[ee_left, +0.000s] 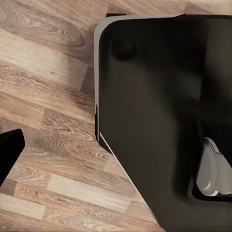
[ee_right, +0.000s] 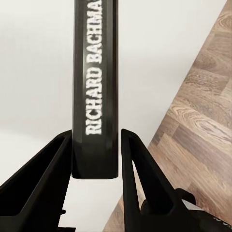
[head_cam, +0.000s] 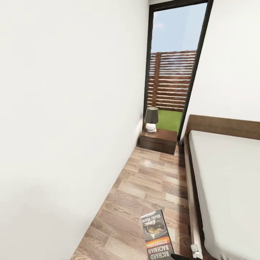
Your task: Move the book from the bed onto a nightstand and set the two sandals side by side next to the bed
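Where the head view reaches its lower edge, at about 5 o'clock, the book (head_cam: pixel 156 234) hangs above the wood-plank floor (head_cam: pixel 144 187) with its cover facing up — dark, with an orange band, a greyish picture and the white lettering "RICHARD BACHMAN". In the right wrist view the same book (ee_right: pixel 95 87) shows spine-on, standing between the two black fingers (ee_right: pixel 41 183) of the right gripper (ee_right: pixel 95 159); the jaws are closed in to roughly the book's thickness, one finger against each side of its lower end, so the gripper has hold of it.

From the book, the bed (head_cam: pixel 224 187) lies at 3 o'clock, its pale mattress running along the right of the head view, with the dark brown frame edge beside the floor strip and the headboard at the far end. At 12 o'clock, at the far end of the floor strip, stands the nightstand (head_cam: pixel 159 141), just beside the bed's head corner. On its top sits a table lamp (head_cam: pixel 151 119) with a dark shade and a round white base. Behind it rises a tall dark-framed window (head_cam: pixel 173 72) showing grass, a slatted brown fence and sky. A white wall (head_cam: pixel 65 126) fills the 9 o'clock side.

In the left wrist view a black finger tip (ee_left: pixel 10 145) shows over the planks beside the robot's dark base (ee_left: pixel 154 116) — I cannot tell how far the left jaws stand open.
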`<state>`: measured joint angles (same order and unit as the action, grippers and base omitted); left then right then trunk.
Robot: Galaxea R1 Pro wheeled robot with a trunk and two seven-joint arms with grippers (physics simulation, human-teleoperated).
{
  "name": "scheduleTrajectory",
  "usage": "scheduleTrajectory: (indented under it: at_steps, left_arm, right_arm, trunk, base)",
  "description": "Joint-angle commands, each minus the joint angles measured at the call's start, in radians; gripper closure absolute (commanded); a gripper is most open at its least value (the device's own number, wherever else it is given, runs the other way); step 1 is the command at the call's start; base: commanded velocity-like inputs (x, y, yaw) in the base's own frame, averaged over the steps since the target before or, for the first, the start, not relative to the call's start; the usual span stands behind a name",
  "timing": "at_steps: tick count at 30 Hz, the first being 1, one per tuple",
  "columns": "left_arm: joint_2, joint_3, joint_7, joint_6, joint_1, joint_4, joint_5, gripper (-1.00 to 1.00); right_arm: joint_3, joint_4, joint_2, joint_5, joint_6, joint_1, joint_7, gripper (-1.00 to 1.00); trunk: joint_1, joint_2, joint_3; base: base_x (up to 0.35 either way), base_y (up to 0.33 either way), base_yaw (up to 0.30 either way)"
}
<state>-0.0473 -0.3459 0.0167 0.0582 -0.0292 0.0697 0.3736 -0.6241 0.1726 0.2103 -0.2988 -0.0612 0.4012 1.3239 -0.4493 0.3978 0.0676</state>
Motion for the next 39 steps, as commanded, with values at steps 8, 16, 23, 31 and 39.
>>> scheduleTrajectory:
  at_steps: [8,16,23,31,39]
  left_arm:
    - [0.0,-0.008,0.002,0.003,-0.001,-0.001,0.01,-1.0]
    - [0.0,-0.008,0.002,0.003,-0.001,-0.001,0.01,-1.0]
    - [0.0,-0.008,0.002,0.003,-0.001,-0.001,0.01,-1.0]
    - [0.0,-0.008,0.001,0.003,-0.001,-0.001,0.01,-1.0]
    - [0.0,-0.008,0.002,0.003,-0.001,-0.001,0.01,-1.0]
  right_arm:
    - [-0.01,0.001,0.001,-0.007,-0.005,0.001,0.006,1.0]
    - [-0.012,0.001,0.001,-0.007,-0.004,0.001,0.009,1.0]
    - [-0.012,0.001,0.001,-0.007,-0.002,0.001,0.008,1.0]
    - [-0.012,0.001,0.001,-0.006,-0.002,0.001,0.008,1.0]
    - [-0.011,0.001,0.0,-0.007,-0.002,0.001,0.009,1.0]
  trunk:
    - [-0.001,0.002,0.015]
    - [-0.001,0.002,0.023]
    - [-0.001,0.002,0.024]
    - [-0.001,0.002,0.024]
    - [-0.001,0.002,0.025]
  base:
    - [0.138,0.152,0.0]
    - [0.069,0.068,0.0]
    - [0.158,0.134,0.0]
    - [0.238,0.166,0.0]
    - [0.173,0.117,-0.094]
